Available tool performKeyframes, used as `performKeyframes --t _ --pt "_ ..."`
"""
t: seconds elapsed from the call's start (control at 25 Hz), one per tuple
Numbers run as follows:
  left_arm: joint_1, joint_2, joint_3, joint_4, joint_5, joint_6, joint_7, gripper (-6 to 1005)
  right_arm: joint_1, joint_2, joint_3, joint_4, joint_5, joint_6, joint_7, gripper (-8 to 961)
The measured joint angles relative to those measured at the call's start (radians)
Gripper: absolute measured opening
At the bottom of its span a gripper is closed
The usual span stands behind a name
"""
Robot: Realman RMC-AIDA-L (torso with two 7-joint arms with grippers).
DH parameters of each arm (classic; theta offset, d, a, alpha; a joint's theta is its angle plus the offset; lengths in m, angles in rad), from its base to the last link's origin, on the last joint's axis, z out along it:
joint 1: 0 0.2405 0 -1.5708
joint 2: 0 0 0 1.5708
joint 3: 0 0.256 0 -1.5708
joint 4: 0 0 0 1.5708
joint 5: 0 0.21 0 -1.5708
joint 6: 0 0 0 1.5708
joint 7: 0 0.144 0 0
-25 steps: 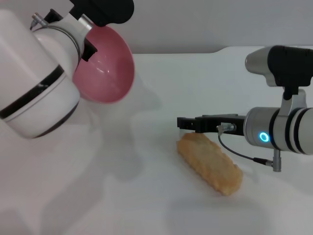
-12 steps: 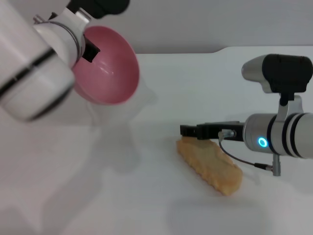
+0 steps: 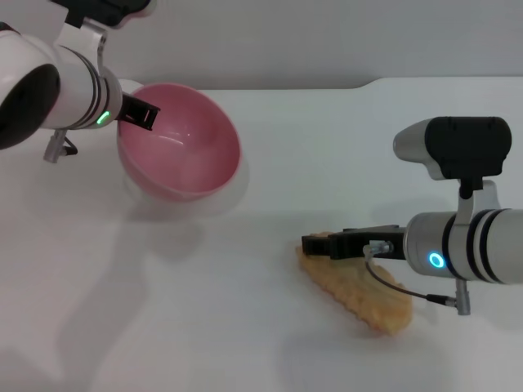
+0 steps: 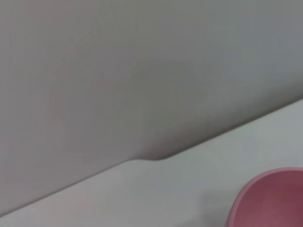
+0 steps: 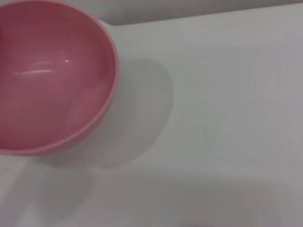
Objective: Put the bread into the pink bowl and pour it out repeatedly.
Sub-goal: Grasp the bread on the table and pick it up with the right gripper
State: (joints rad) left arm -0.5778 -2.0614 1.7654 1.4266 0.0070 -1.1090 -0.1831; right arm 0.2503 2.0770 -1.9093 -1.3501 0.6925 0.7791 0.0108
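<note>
On my head view the left gripper (image 3: 140,114) was clamped on the near-left rim of the pink bowl (image 3: 184,155), one black finger showing inside the wall; the bowl sat tilted, its mouth turned toward me and to the right, and it held nothing, only a glossy pink inside with a streak of glare. I could not tell whether its base touched the white table (image 3: 245,327) or hung just above its shadow. The left wrist view gave me little: a grey wall, the table edge, and a cut-off arc of the bowl's rim (image 4: 270,196) at the corner. The right wrist view showed the same bowl (image 5: 52,75) empty, partly cut off by the frame. Further right, the bread (image 3: 359,290) lay flat on the table, well apart from the bowl, an elongated loaf with a rough, ridged orange-golden surface. The right gripper (image 3: 315,245) reached over its far end; its black fingers overlapped the loaf there, and I could not make out whether they were spread or pressed on it.
</note>
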Motion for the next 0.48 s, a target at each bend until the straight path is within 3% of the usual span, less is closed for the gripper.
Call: performKeyframes --t 0.48 --pt "-0.007 -0.001 0.011 -0.006 0.000 0.002 0.016 51 0.029 -0.001 -0.013 0.039 0.004 -0.001 0.013 760"
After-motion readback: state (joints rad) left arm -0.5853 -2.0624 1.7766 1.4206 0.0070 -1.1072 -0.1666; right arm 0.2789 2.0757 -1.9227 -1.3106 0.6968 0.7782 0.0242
